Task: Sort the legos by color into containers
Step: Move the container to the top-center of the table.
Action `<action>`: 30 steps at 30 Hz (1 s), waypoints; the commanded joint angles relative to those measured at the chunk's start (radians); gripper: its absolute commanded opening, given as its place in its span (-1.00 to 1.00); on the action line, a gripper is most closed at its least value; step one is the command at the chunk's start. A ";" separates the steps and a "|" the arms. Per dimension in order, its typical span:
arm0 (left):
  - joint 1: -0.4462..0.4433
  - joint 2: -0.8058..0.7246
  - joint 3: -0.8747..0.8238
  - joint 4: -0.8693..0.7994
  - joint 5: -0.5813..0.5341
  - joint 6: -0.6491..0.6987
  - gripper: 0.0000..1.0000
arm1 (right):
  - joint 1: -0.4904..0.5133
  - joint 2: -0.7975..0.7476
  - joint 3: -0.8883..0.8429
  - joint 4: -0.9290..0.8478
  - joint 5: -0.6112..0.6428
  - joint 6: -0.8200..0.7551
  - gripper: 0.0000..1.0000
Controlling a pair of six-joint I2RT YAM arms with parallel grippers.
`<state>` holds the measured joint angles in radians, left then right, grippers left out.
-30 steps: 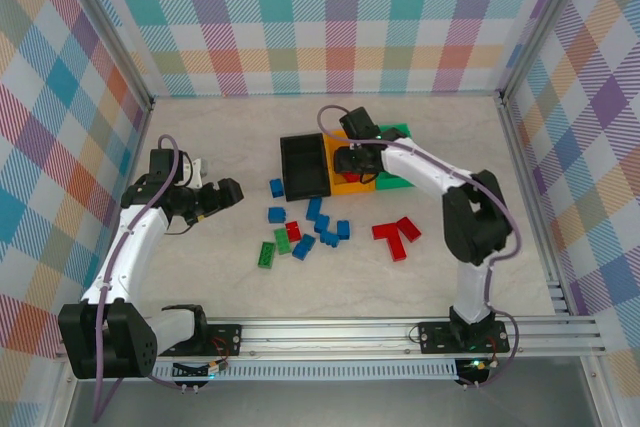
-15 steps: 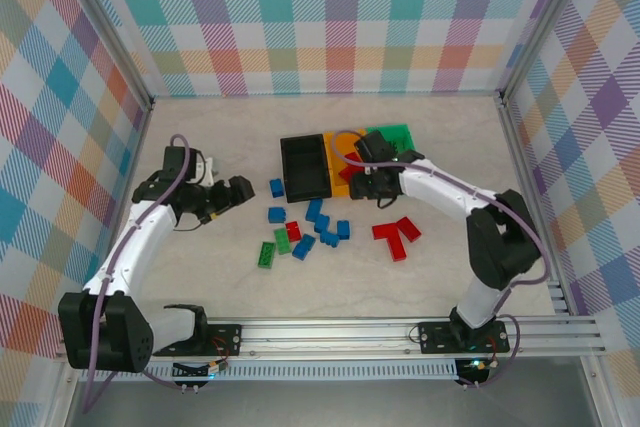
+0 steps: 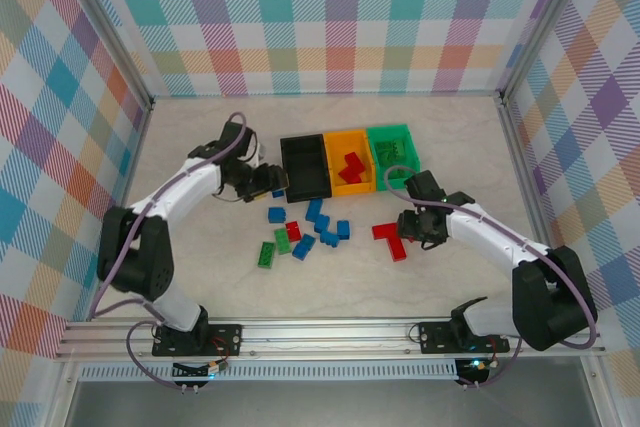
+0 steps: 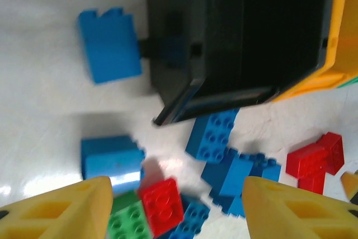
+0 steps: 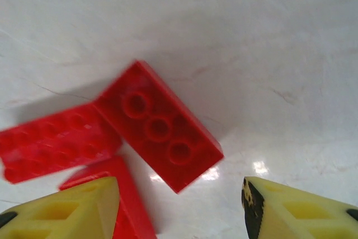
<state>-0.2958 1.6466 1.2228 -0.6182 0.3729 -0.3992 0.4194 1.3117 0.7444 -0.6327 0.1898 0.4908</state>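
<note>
**Colour sort: current state**

We note the left hand (image 3: 268, 183), fingers apart and empty, by the black bin (image 3: 305, 196), near loose blue bricks (image 3: 276, 214). Right hand (image 3: 414, 228), fingers apart, hovers over red bricks (image 3: 392, 237) on the bench (image 3: 330, 292); others lie in the orange bin (image 3: 340, 147).

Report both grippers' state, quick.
Left gripper: open, empty, near the black bin.
Right gripper: open, empty, over the red bricks.
</note>
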 commanded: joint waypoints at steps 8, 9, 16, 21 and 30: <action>-0.025 0.309 0.291 -0.015 -0.002 0.013 0.00 | -0.037 -0.022 0.003 -0.069 -0.015 0.017 0.28; -0.026 0.340 0.321 -0.018 0.008 0.013 -0.06 | -0.047 -0.012 0.006 -0.070 -0.020 0.017 0.29; -0.029 0.473 0.468 -0.045 0.015 0.015 -0.18 | -0.065 0.089 0.045 -0.017 -0.042 -0.005 0.28; -0.030 0.510 0.576 -0.079 0.004 0.024 -0.17 | -0.067 0.186 0.068 0.044 -0.106 -0.030 0.27; -0.013 0.502 0.734 -0.178 -0.013 0.054 -0.01 | -0.064 0.306 0.148 0.076 -0.131 -0.071 0.24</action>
<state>-0.3153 2.1796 1.9335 -0.7345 0.3649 -0.3679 0.3561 1.5967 0.8707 -0.5762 0.0921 0.4519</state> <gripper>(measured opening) 0.484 0.623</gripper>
